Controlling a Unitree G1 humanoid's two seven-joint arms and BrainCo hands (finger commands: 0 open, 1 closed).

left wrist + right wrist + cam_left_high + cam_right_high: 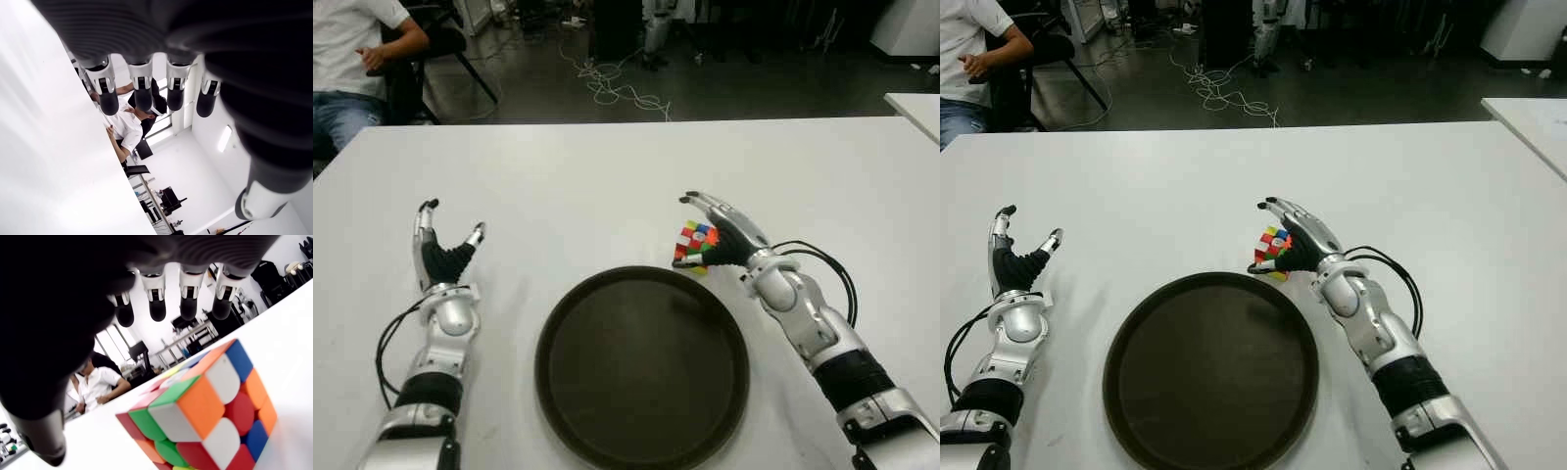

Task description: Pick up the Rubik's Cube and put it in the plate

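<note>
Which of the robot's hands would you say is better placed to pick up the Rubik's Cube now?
The right hand: its open fingers already arch over the Rubik's Cube, just beyond the plate rim. The left hand shows open, across the plate on the table.

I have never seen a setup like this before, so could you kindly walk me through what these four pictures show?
This is a humanoid robot with two arms, each ending in a hand of several fingers. The two wide pictures come from a stereo camera on its head, looking down at a white table. The two close pictures come from cameras on the wrists, each looking at its own fingers.

On the table lie a dark round plate and, just beyond its rim, a Rubik's Cube. The right hand is beside the cube, fingers spread above it in the right wrist view; it does not grip it. The left hand shows left of the plate, open and holding nothing. A seated person is beyond the table's far corner.
</note>
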